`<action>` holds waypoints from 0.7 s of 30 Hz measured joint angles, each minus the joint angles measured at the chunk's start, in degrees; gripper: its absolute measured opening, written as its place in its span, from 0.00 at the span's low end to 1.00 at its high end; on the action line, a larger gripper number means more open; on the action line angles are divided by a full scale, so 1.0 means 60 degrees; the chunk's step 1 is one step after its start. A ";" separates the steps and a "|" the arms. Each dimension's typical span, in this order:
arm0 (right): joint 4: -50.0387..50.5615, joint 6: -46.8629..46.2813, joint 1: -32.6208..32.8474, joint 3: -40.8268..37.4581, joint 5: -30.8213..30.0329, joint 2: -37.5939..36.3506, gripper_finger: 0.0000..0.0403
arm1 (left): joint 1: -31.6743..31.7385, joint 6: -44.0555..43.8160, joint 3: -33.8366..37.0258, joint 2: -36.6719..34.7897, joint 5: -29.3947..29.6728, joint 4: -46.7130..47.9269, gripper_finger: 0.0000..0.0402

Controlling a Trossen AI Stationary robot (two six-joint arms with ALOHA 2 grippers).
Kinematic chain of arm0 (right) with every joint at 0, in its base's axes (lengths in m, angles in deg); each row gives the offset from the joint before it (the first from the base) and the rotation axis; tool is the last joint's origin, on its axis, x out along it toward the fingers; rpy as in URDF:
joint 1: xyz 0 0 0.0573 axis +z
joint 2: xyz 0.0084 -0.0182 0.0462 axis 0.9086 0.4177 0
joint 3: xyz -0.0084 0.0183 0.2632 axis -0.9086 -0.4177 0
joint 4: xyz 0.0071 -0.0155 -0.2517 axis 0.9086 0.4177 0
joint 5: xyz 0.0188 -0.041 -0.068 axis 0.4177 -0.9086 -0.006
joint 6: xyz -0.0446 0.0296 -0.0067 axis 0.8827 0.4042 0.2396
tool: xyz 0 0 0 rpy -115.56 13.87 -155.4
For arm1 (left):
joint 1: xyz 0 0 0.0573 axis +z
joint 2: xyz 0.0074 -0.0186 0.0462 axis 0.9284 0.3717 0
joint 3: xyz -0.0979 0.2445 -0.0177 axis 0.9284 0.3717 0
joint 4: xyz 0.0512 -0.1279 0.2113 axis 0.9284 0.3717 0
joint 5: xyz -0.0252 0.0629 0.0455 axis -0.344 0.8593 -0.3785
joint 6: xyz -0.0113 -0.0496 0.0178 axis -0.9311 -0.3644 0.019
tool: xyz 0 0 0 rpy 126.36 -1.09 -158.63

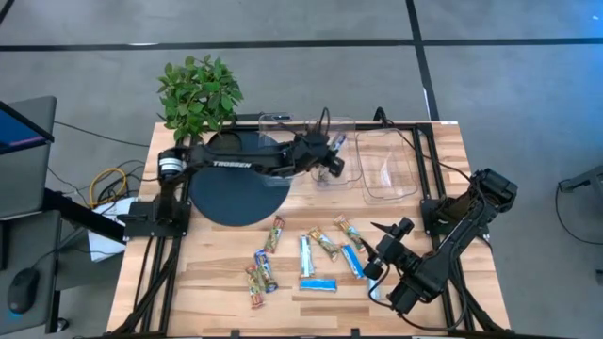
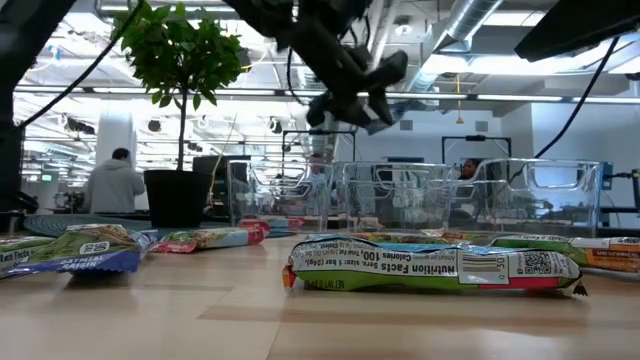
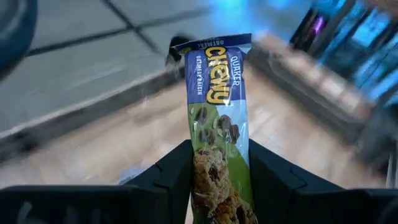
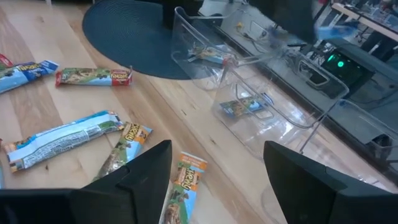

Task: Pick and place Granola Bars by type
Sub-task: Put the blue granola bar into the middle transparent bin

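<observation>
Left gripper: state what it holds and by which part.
The left gripper holds one Chewy granola bar, jaws closed on one end of the wrapper; the rest sticks out forward.

Blue-green granola bar held aloft, others scattered

"QUAKER CHEWY OATMEAL RAISIN" is read on the held bar, "TROSSEN" on the left arm, and "Nutrition Facts" and "Calories 100" on the nearest bar.

Wrapped bar flat on table, tubs behind.
</observation>
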 joint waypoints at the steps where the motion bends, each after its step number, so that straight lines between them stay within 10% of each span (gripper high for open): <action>1: 0.0001 0.0000 -0.0002 -0.0023 0.0004 0.0000 0.62 | 0.0067 -0.0112 0.0004 0.0126 -0.0003 -0.0064 0.32; 21: -0.0048 -0.0087 0.0080 -0.0207 0.0288 0.0000 0.62 | 0.0513 -0.0737 0.0004 0.0695 0.0209 0.0111 0.34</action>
